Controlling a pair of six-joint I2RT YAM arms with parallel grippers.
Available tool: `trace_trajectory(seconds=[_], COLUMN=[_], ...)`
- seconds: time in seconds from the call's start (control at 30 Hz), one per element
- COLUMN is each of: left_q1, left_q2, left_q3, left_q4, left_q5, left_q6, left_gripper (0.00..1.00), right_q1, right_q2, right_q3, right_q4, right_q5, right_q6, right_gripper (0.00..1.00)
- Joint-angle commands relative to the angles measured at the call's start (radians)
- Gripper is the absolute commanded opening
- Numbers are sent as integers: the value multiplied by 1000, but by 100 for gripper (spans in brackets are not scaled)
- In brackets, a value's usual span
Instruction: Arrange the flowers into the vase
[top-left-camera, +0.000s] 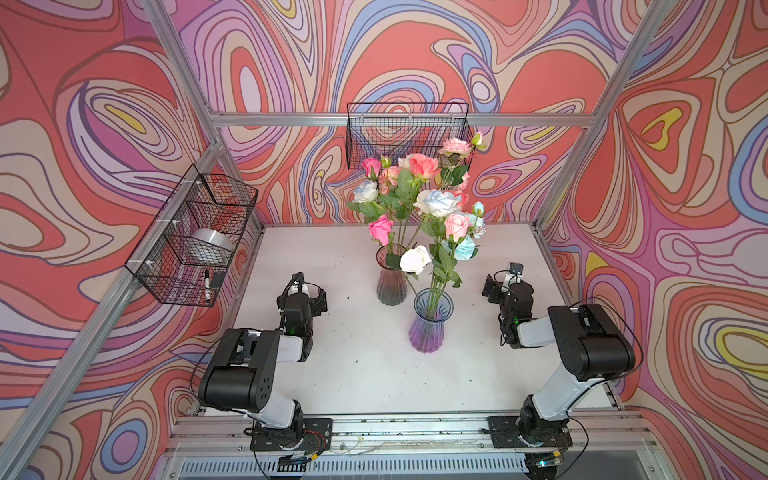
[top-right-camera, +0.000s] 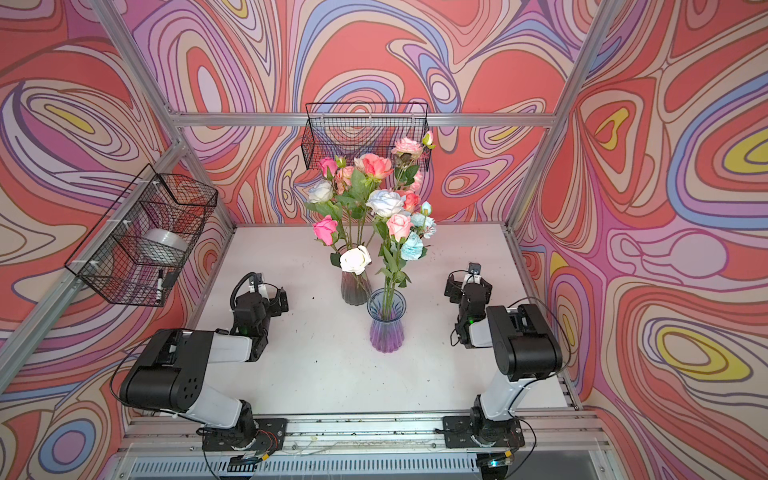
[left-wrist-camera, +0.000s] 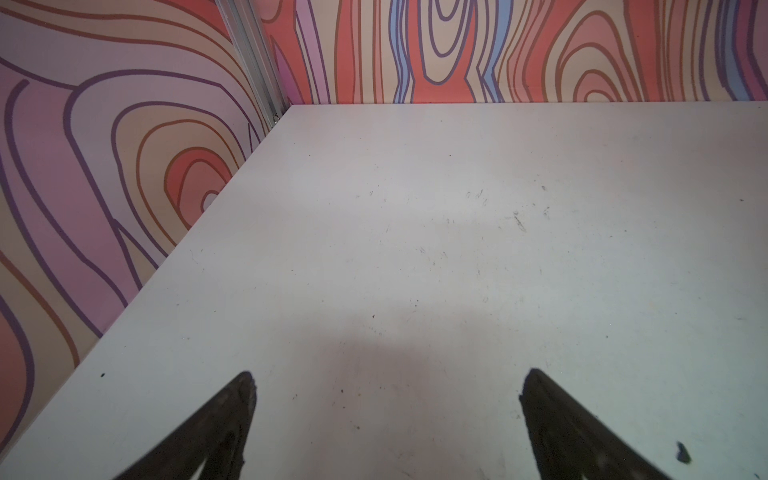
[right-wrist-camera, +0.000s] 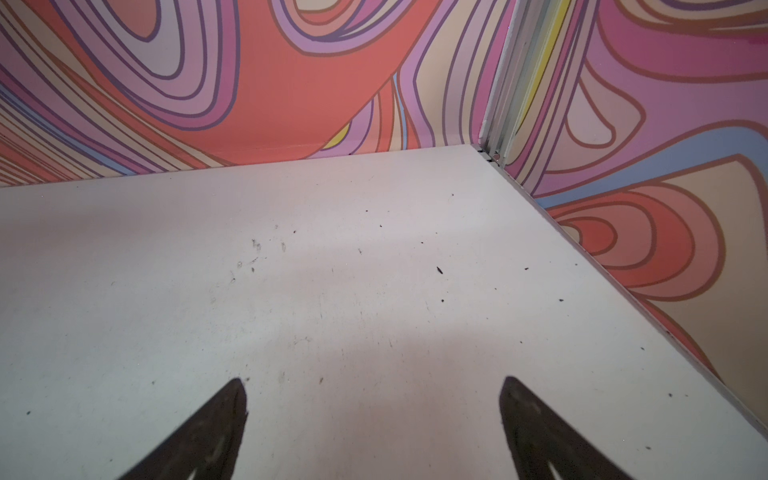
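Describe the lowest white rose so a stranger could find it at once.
On the white table, two ribbed glass vases stand mid-table: a smoky dark vase behind and a purple vase in front. The white rose is the lowest head, showing at the dark vase's rim in both top views. It is plain white, while its nearest neighbours are a pink rose and a pale blue rose.
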Motion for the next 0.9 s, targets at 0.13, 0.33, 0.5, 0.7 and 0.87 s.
trace_trajectory(seconds=[0.13,0.33,0.5,0.7,0.87], left_q1=[5,5,5,5,5], left_q2=[4,5,4,5,4], left_q3=[9,10,10,11,10], left_q4=[9,9,9,9,9], left_q5=[-9,-10,-9,-10,-10], left_q6=[-5,-5,-5,-5,-5], left_gripper=[100,100,100,100,100], right_q1=[1,1,0,1,1], right_q2=[-9,-9,-9,-9,-4], right_q3=[-3,-2,-2,-2,14], right_q4=[-2,-3,-3,-3,-34], right_q5=[-8,-7,-7,-8,-38], right_q6=[6,6,6,6,2], right_gripper=[98,98,98,98,98])
